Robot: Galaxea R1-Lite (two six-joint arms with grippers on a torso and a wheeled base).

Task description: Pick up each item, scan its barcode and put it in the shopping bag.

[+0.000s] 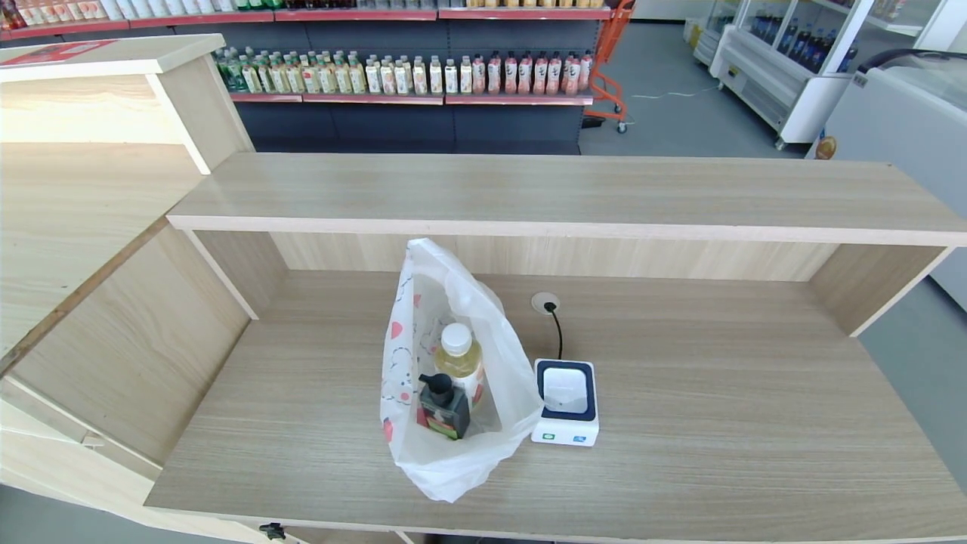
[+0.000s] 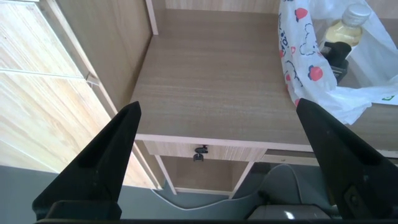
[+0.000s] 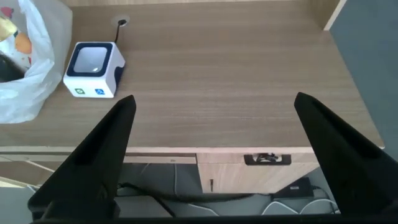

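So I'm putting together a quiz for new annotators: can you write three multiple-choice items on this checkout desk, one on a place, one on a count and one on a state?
1. Where does the scanner stand relative to the shopping bag?
A. On the robot's left of it
B. On the robot's right of it
C. Inside it

2. How many items are in the bag?
A. None
B. Two
C. Four

3. How are the left gripper and the right gripper?
A. Both open and empty
B. Both shut on a bottle
C. Left shut, right open

Answers:
1 B: the scanner sits just beside the bag on that side.
2 B: a yellow bottle and a dark pump bottle stand inside.
3 A: each wrist view shows its fingers spread wide with nothing between them.
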